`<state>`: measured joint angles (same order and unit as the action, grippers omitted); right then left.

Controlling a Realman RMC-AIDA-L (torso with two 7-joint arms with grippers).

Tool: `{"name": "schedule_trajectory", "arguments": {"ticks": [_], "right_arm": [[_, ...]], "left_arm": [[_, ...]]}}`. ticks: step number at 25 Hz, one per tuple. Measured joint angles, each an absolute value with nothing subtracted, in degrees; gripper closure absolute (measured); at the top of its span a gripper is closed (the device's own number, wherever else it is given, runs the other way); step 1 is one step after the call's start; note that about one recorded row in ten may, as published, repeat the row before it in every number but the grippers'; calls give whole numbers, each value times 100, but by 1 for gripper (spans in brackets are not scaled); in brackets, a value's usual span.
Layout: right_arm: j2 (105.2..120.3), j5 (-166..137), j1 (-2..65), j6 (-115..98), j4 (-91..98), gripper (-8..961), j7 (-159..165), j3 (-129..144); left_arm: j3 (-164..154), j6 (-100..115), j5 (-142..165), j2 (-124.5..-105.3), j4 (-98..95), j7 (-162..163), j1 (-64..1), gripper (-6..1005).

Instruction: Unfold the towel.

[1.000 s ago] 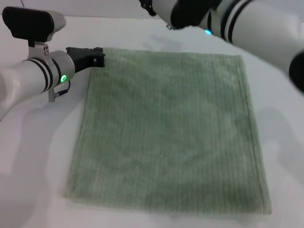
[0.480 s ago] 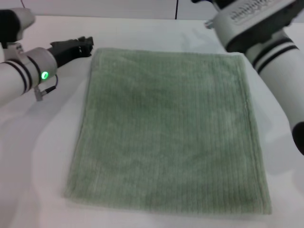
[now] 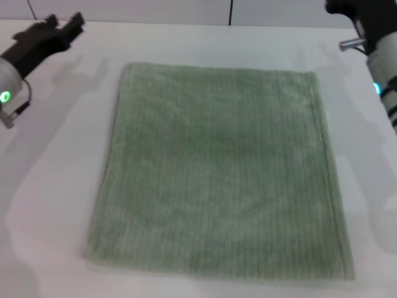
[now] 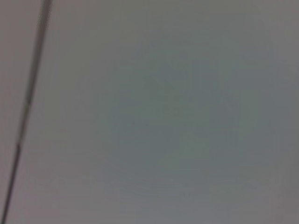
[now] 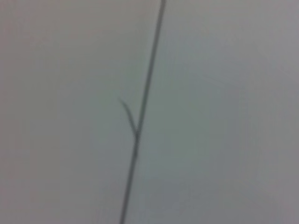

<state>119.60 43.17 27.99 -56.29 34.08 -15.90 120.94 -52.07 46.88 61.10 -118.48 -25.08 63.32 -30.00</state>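
Observation:
The towel (image 3: 217,167) lies spread flat as one pale green square on the white table (image 3: 56,186), its hem showing along the right and far edges. My left gripper (image 3: 65,20) is open and empty. It is raised at the far left, well clear of the towel's far left corner. My right gripper (image 3: 346,9) is at the far right, raised beyond the towel's far right corner and partly cut off by the picture's edge. Neither wrist view shows the towel.
A pale wall with a dark vertical seam (image 3: 231,12) stands behind the table. The seam also shows as a dark line in the left wrist view (image 4: 28,107) and the right wrist view (image 5: 140,116). Bare table surrounds the towel.
Both arms have drawn back from the towel's far corners, the left arm up and to the left, the right arm out to the right. The towel has stayed flat.

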Motion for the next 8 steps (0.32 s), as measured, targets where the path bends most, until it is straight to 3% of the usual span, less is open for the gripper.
{"name": "schedule_trajectory", "arguments": {"ticks": [4,8], "right_arm": [[11947,4317,2776,-5788,2853,443,-1122,11889],[11937,4317,2746,-5958,2382,306,-580,11405]], "left_arm": [[-5000,5371,5304,-11848,-2279,5221,-2840,494],[-4996,5635,4776,-11848,-2096,4569,-2810,494]]}}
